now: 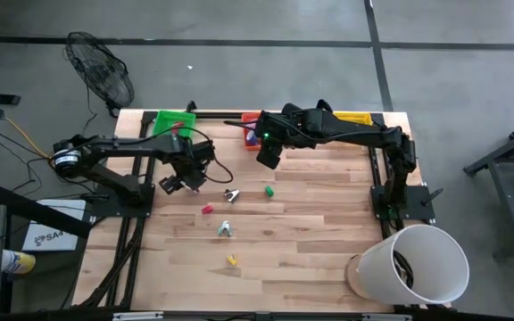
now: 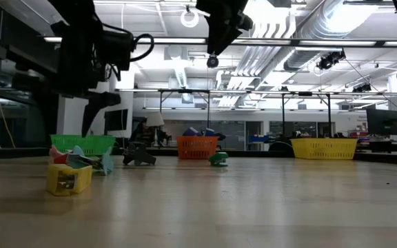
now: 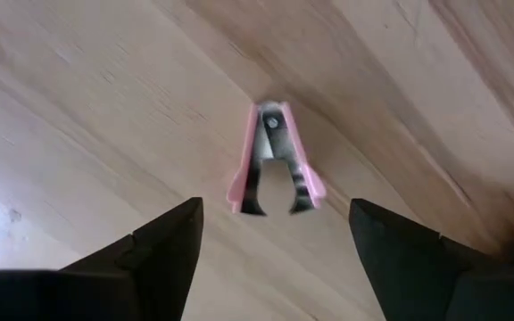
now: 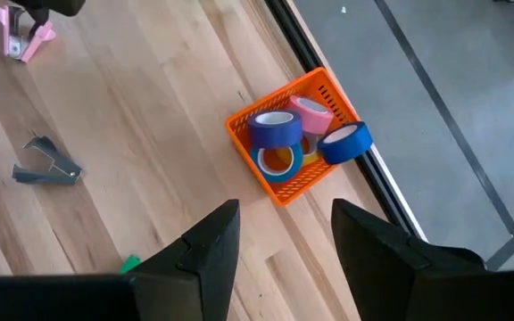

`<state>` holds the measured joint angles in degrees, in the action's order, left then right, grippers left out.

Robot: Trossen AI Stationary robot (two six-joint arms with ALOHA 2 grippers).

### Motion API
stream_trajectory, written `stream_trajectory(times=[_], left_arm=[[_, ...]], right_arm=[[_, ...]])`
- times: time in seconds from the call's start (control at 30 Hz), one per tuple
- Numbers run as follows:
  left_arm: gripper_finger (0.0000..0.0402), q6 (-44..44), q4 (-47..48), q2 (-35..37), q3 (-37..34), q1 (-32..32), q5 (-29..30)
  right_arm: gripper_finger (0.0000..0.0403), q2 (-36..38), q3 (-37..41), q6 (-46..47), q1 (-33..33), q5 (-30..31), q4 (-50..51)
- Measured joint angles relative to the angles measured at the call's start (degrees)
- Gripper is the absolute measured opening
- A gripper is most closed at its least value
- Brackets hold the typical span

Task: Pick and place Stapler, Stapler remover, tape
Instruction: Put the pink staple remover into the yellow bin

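Staple remover (image 3: 273, 160): we see pink plastic, curved metal claws facing our left gripper (image 3: 275, 234).
Left gripper: fingers wide, empty.
Table (image 3: 78, 116): pale wood grain.

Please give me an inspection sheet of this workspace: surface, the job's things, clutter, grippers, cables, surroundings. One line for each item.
Surface: wooden table, light planks, bare in most places.
Job's things: pink staple remover lying on the wood; grey staple remover lying apart from it; tape rolls in blue and pink inside the orange bin.
Clutter: small red, green and yellow pieces scattered on the table; green bin and yellow bin at the far edge.
Grippers: left gripper open, above the pink staple remover; right gripper open, empty, raised near the orange bin.
Cables: black cable looping beside the left arm.
Surroundings: fan on the floor, white bucket on the table's corner.
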<state>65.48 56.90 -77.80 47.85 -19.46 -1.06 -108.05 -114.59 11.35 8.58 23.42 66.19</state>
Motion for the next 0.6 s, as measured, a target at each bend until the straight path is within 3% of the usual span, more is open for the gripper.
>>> stream_trajectory(times=[0.3,0.6], left_arm=[[0.0282,-1.27,-3.3,0.0,-1.79,0.0,1.66],[0.0336,-2.76,-3.38,-0.17,-1.79,0.0,1.41]], right_arm=[[0.017,0.0,-0.01,0.04,0.0,-0.02,-0.01],[0.0169,0.0,-0.01,0.11,0.0,-0.02,-0.01]])
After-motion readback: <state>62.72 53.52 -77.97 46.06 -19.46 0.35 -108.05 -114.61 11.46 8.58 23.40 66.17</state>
